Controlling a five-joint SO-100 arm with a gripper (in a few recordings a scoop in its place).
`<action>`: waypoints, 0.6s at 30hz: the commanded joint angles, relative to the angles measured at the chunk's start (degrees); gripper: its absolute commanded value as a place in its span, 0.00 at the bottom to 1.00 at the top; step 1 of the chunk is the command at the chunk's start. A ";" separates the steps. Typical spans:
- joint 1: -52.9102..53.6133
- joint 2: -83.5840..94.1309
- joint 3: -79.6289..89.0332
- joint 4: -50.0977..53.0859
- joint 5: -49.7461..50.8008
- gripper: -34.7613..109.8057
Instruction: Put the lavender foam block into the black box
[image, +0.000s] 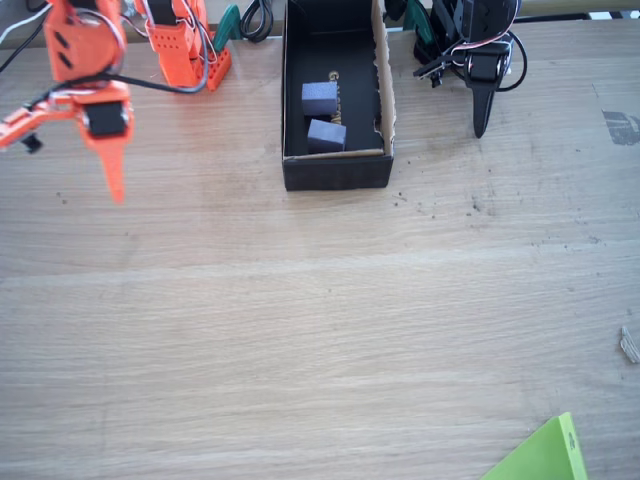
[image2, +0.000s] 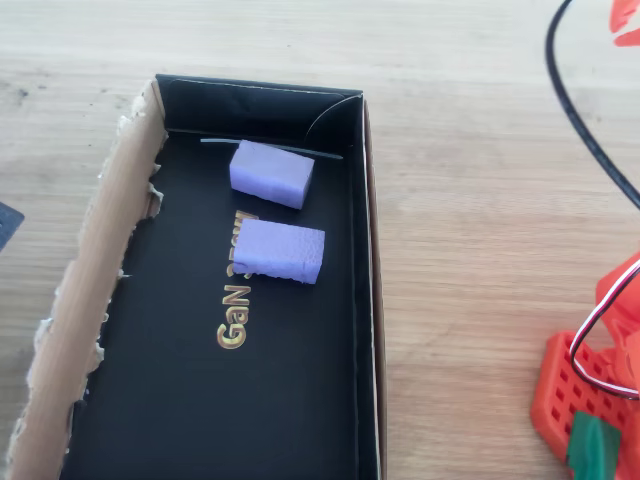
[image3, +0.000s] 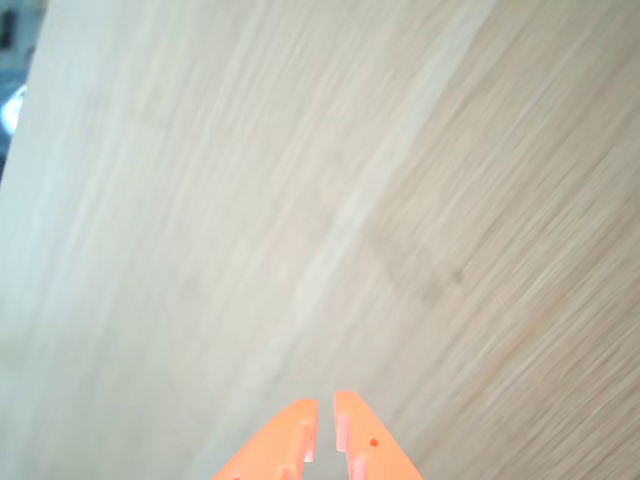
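Resting inside the black box (image2: 366, 300), the lavender foam block (image2: 271, 173), pale with soft rounded edges, lies near the end wall. A similar lavender block (image2: 281, 251) sits just beside it, over gold print. One long box wall shows raw, torn brown cardboard. Orange pincer (image3: 324, 425), tips nearly together and empty, hangs over the bare, pale wood-grain counter (image: 300, 330), well apart from the box.

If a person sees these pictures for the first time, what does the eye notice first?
First, the black box with its torn brown edge, holding two purple-blue foam blocks side by side near one end. Then the orange gripper, hanging over bare table at the fixed view's left, nothing between its nearly closed fingers.
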 joint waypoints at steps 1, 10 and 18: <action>-4.48 7.12 9.93 -6.24 4.48 0.24; -10.55 18.98 23.29 -13.80 6.86 0.24; -10.55 38.23 36.30 -13.97 5.54 0.24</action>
